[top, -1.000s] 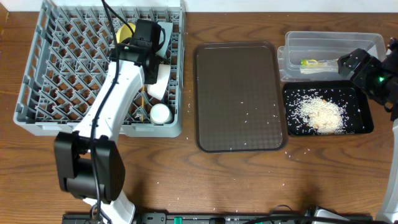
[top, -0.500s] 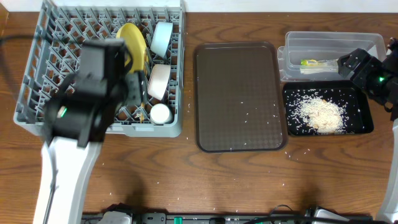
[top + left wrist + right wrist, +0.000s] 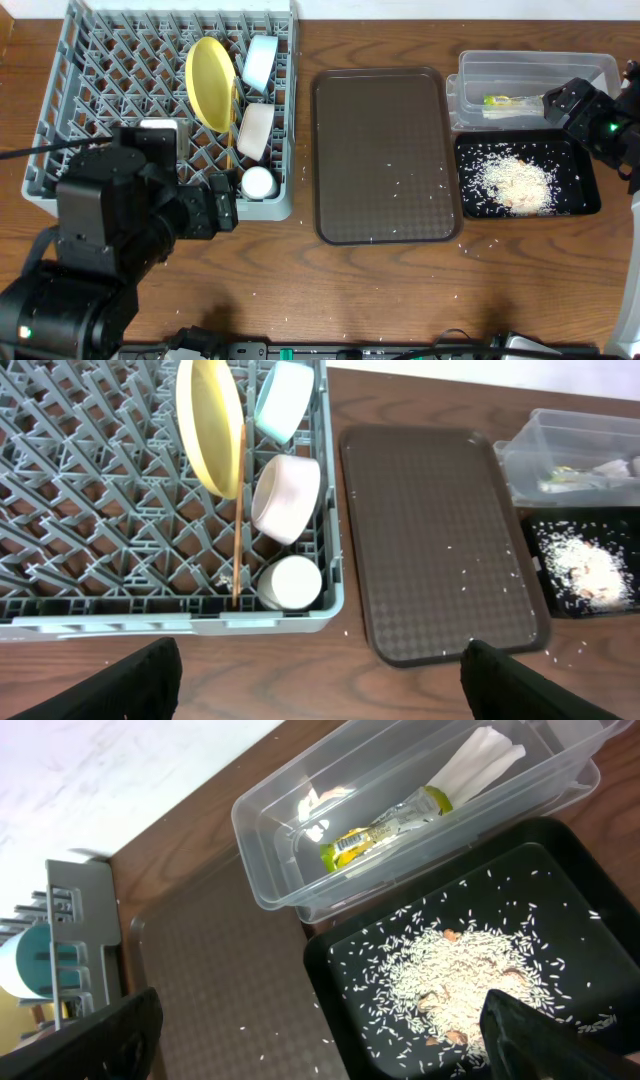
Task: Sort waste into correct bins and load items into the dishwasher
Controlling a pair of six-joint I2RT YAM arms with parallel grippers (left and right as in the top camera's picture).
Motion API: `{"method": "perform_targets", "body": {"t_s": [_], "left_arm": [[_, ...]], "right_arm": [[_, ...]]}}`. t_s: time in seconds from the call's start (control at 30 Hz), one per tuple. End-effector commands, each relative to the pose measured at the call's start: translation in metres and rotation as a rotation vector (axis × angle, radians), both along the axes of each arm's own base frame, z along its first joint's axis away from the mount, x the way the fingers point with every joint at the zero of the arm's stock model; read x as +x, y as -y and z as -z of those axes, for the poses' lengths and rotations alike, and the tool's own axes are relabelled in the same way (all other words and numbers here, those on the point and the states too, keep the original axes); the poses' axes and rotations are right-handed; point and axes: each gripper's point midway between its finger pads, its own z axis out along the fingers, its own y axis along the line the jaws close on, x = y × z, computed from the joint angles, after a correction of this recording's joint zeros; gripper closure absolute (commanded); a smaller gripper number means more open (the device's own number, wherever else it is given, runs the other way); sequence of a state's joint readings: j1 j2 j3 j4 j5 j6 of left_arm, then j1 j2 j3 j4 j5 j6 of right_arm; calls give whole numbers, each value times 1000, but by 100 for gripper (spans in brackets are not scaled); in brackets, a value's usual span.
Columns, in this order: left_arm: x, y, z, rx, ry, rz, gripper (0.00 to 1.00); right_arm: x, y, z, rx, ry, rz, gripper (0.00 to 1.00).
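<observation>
The round yellow plate (image 3: 210,83) stands on edge between pegs in the square grey plastic dish rack (image 3: 100,90), upper left of the overhead frame. Just right of it the pale blue bowl (image 3: 260,62) and white bowl (image 3: 256,132) tilt on their sides. The small white cup (image 3: 259,182) sits in the rack's lower right corner. The thin wooden chopsticks (image 3: 238,520) run along the plate's right edge.

A strip of wood-grain counter (image 3: 400,290) separates the rack from the flat, textured brown tray (image 3: 385,155), which is flecked with grains. At far right the clear tub (image 3: 600,66) holds the crumpled wrapper (image 3: 505,100). Touching the tub's lower side, the glossy black tray (image 3: 585,205) holds heaped rice scraps (image 3: 515,180).

The left claw (image 3: 320,650) hangs released and empty over the rack's near rim. The right claw (image 3: 322,1000), spread wide and empty, hovers above the tub and black tray.
</observation>
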State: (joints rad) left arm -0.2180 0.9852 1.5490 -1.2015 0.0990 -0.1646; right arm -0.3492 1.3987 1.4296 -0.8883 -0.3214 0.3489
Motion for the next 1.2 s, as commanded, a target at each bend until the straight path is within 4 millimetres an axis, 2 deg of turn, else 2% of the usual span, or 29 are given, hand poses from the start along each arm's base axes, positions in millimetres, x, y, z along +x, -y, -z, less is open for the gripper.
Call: {"method": "perform_targets", "body": {"t_s": [0.0, 0.1, 0.33, 0.53, 0.77, 1.03, 1.17], "left_arm": [[-3, 2, 2, -16, -13, 4, 9], [-4, 1, 4, -7, -20, 3, 9], [8, -21, 10, 95, 20, -80, 8], [18, -39, 27, 121, 176, -120, 8], [16, -73, 57, 107, 469, -275, 8], [15, -85, 104, 87, 720, -322, 7], [11, -86, 117, 103, 781, -321, 7]], "right_arm": [[2, 1, -6, 0, 13, 5, 1], [2, 1, -6, 0, 13, 5, 1], [2, 1, -6, 0, 13, 5, 1], [2, 1, -6, 0, 13, 5, 1], [2, 1, -6, 0, 13, 5, 1], [2, 1, -5, 0, 13, 5, 1], [2, 1, -5, 0, 13, 5, 1]]}}
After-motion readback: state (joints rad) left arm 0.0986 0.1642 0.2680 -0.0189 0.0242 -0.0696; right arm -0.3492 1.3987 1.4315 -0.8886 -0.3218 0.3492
